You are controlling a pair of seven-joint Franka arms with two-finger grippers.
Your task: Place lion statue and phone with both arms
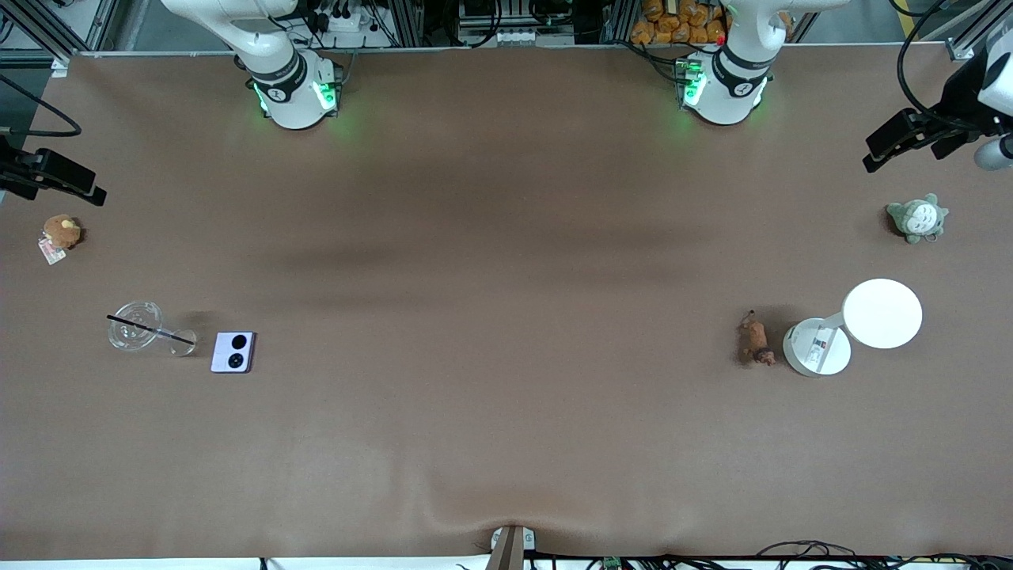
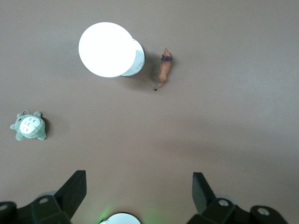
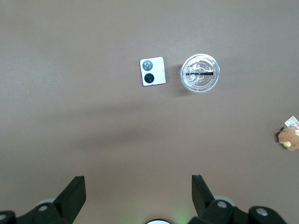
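Note:
The lion statue (image 1: 754,339), a small tan-brown figurine with a darker head, lies on the brown table toward the left arm's end, next to a white lamp's base; it shows in the left wrist view too, lion statue (image 2: 164,70). The phone (image 1: 233,351), pale lavender with two black circles, lies flat toward the right arm's end, phone (image 3: 153,71). My left gripper (image 2: 138,179) hangs open high over the table by its own base, far from the lion. My right gripper (image 3: 138,182) hangs open the same way, far from the phone. Both hands show in the front view.
A white lamp (image 1: 882,313) on a round base (image 1: 815,347) stands beside the lion. A grey-green plush (image 1: 918,218) lies at the left arm's end. A clear cup with a black straw (image 1: 136,324) sits beside the phone. A brown plush (image 1: 62,232) lies at the right arm's end.

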